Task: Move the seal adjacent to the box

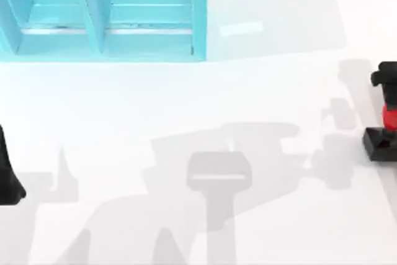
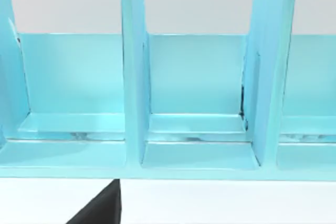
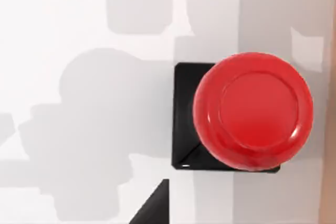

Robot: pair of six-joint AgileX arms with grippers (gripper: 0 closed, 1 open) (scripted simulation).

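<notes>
Right pincer [image 1: 386,82] hangs at the right edge of the worktop [image 1: 186,103], directly over the seal [image 1: 383,133]. From above only a dark part of it shows, just past the red knob, and its fingers cannot be made out, so how far open it stands cannot be told; nothing appears to be clamped in it yet. The right wrist view looks almost straight down onto the seal [image 3: 247,116], with the round red knob covering most of the black square base. That top-down line suggests the arm is placed this way so that the fingers can come down on either side of the knob.

The seal stands upright on the worktop at its right edge, about midway between the far and near edges. The blue box [image 1: 105,13], an open rack with upright dividers, sits at the far left corner, well apart from the seal. So the carry is not yet begun, and it will run across most of the worktop.

Left pincer [image 1: 7,172] is parked at the left edge. Its wrist view faces the box [image 2: 189,103] and its compartments.
</notes>
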